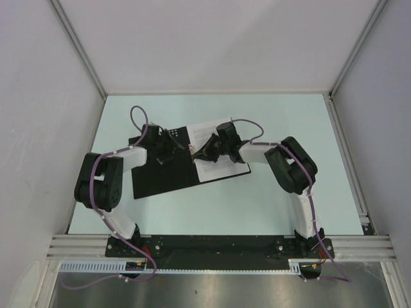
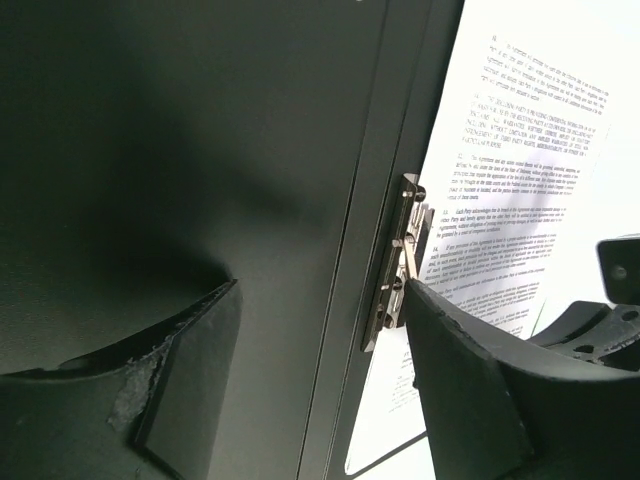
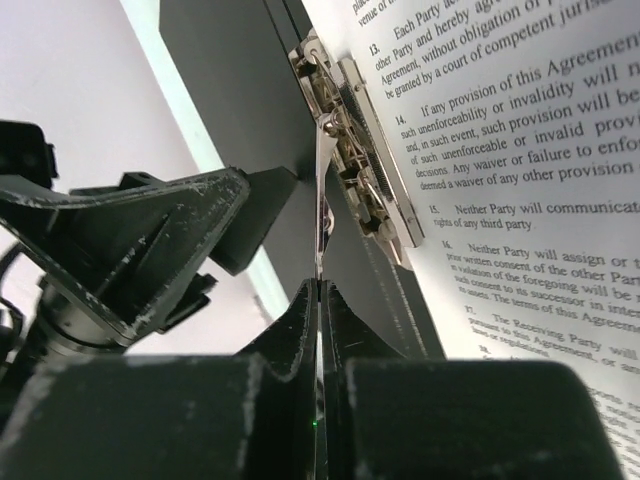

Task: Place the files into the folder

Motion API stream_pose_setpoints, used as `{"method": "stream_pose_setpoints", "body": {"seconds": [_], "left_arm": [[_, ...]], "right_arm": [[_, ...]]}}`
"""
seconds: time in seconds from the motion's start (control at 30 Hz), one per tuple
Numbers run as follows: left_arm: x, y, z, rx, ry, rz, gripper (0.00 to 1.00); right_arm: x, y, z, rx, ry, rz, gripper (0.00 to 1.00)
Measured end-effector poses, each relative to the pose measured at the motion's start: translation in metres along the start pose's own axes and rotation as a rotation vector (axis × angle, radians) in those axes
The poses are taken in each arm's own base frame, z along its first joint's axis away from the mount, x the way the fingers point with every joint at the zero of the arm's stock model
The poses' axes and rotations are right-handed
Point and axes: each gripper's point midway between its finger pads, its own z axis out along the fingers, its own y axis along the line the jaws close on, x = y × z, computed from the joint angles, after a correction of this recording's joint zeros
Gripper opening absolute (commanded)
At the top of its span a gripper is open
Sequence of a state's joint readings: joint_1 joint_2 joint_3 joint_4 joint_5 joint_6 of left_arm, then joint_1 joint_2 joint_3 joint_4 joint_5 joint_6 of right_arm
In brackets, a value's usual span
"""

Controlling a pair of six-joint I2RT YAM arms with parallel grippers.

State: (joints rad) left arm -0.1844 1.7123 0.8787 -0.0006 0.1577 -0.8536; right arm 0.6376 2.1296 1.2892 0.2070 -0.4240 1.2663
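Note:
The folder (image 1: pixel 160 176) lies open on the table, black inside up. The files (image 1: pixel 218 168), white sheets with printed text, lie on its right half. The metal clip (image 3: pixel 360 170) sits at the spine along the sheets' edge, and its thin lever (image 3: pixel 322 200) stands raised. My right gripper (image 3: pixel 320 285) is shut on the lever's end. My left gripper (image 2: pixel 322 300) is open over the folder's left half (image 2: pixel 200 150), one fingertip next to the clip (image 2: pixel 398 265); whether it touches is unclear. The files also show in the left wrist view (image 2: pixel 510 150).
The pale table (image 1: pixel 289 205) is enclosed by white walls with metal frame posts (image 1: pixel 77 45). A black base plate and aluminium rail (image 1: pixel 212 247) run along the near edge. My left gripper's fingers (image 3: pixel 150 240) stand close beside the right gripper.

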Motion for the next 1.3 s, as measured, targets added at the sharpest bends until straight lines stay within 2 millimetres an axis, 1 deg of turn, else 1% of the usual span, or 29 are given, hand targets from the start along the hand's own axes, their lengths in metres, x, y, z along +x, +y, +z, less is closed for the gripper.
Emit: {"method": "stream_pose_setpoints", "body": {"seconds": [0.27,0.43,0.67,0.83,1.0,1.13,1.3], "left_arm": [[0.0,0.001,0.0,0.001,0.005,-0.002,0.72],[0.0,0.001,0.0,0.006,0.006,0.004,0.7],[0.002,0.003,-0.001,0.038,-0.011,0.001,0.68],[0.003,0.005,-0.003,0.07,-0.04,-0.008,0.68],[0.004,0.005,-0.004,0.089,-0.053,-0.009,0.68],[0.004,0.005,-0.004,0.095,-0.057,-0.011,0.68],[0.005,0.006,-0.006,0.102,-0.062,-0.01,0.68]], "right_arm": [[-0.001,-0.017,0.0,0.057,-0.022,-0.157,0.0],[0.001,-0.02,0.003,0.07,-0.035,-0.215,0.0],[0.007,-0.027,0.011,0.093,-0.055,-0.244,0.0],[0.007,-0.028,0.013,0.103,-0.074,-0.249,0.0],[0.007,-0.035,0.016,0.119,-0.11,-0.245,0.0],[0.007,-0.036,0.017,0.109,-0.128,-0.241,0.0],[0.01,-0.031,0.02,0.054,-0.116,-0.258,0.0]]}}
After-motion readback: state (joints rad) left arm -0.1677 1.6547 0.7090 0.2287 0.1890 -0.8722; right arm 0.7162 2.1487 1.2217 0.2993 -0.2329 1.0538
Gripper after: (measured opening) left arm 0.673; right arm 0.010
